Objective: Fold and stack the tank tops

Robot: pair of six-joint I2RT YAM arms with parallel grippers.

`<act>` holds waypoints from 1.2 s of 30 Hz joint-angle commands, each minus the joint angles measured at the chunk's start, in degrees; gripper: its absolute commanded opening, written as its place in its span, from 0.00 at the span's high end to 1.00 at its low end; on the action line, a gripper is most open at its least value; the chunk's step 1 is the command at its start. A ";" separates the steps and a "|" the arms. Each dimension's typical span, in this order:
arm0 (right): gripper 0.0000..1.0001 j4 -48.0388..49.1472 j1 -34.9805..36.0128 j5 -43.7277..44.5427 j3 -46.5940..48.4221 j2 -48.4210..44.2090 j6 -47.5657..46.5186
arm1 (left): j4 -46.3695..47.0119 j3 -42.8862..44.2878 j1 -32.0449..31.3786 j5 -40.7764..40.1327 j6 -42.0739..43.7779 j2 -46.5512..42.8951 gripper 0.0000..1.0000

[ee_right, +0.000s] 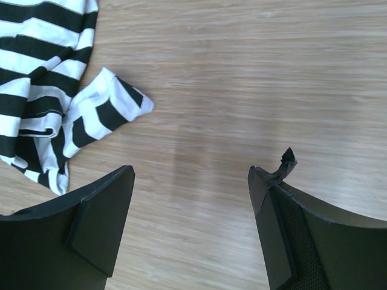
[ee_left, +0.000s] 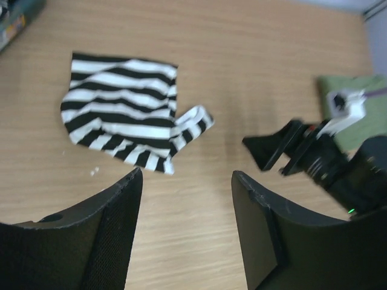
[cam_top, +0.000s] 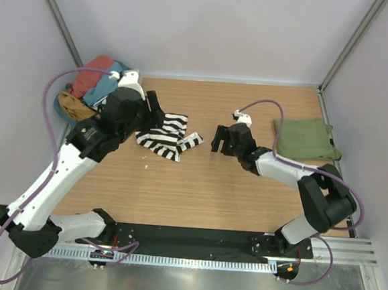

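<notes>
Striped tank top loose on table

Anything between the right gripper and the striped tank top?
Nothing, only bare table between the right gripper and the striped tank top; the right wrist view shows it best.

Bright, even, diffuse light falls from above on the pale wooden tabletop. It leaves only soft, faint shadows close under the arms and the crumpled black-and-white striped tank top. The brushed metal strip at the near edge carries a dull sheen. The top view is sharp. The left wrist view is soft, with the folded olive green tank top at the right smeared. The right wrist view shows crisp wood grain, and its near corners are dark.
</notes>
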 commanded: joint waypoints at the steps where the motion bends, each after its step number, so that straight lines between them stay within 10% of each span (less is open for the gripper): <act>1: 0.16 -4.62 0.43 -6.31 10.11 6.51 -1.16 | 0.09 -2.74 -0.03 -2.97 0.20 -1.25 0.37; 15: 0.20 -19.56 4.20 -4.48 37.46 29.11 -3.17 | -0.36 -10.74 6.12 -0.25 -1.29 2.53 0.30; 22: 0.60 -25.46 5.79 1.94 42.67 34.13 -6.69 | 3.42 -14.96 7.44 2.21 -2.43 3.40 0.30; 25: 0.99 -24.94 5.79 2.90 40.40 31.60 -7.13 | 3.86 -14.88 7.44 3.44 -2.34 5.77 0.32; 36: 0.99 -14.39 5.79 17.32 4.22 -9.79 -4.50 | 7.11 -8.57 4.99 9.51 -1.03 20.70 0.25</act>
